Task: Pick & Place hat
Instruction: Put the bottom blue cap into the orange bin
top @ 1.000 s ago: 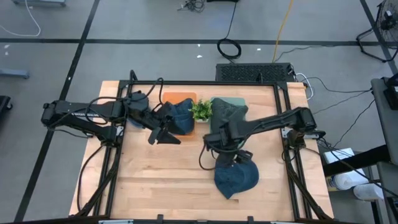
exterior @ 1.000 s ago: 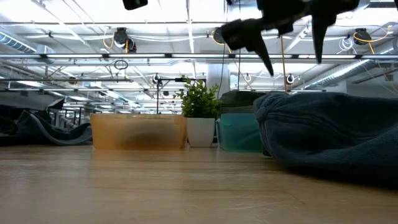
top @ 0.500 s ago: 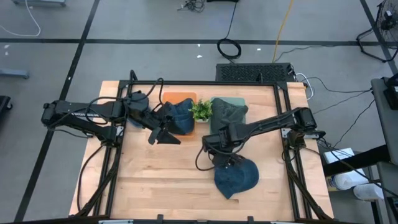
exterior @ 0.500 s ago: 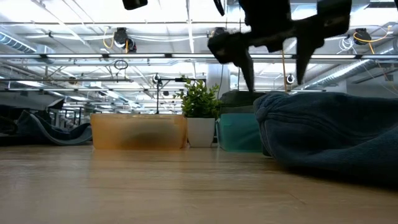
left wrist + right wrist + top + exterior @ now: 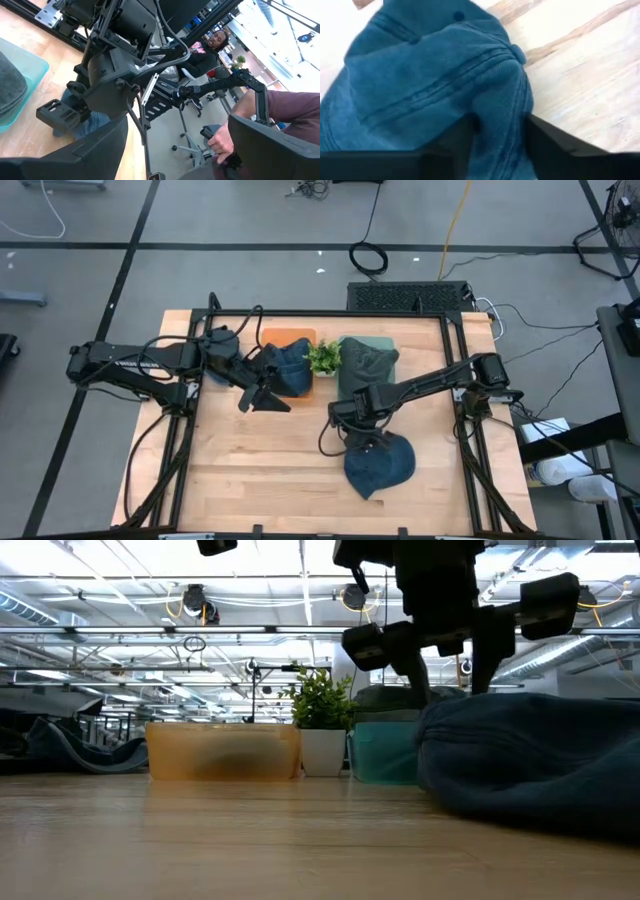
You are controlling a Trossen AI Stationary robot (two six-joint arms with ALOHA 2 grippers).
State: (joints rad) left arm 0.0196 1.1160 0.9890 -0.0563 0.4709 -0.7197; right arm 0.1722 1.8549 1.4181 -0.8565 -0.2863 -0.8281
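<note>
The blue hat (image 5: 381, 466) lies on the wooden table (image 5: 260, 470) toward its near edge, right of centre, with bare wood open to its left and a narrow strip before the near rim. The right gripper (image 5: 366, 442) is down on the hat's far edge; in the right wrist view its two dark fingers (image 5: 465, 135) straddle a raised fold of the crown, closing on the cloth between them. The left gripper (image 5: 265, 397) hangs over the table's left-centre, fingers spread apart and holding nothing, just in front of the orange bin (image 5: 288, 338). Beside that bin stand a small potted plant (image 5: 323, 358) and a teal bin (image 5: 380, 346), lining the far edge.
</note>
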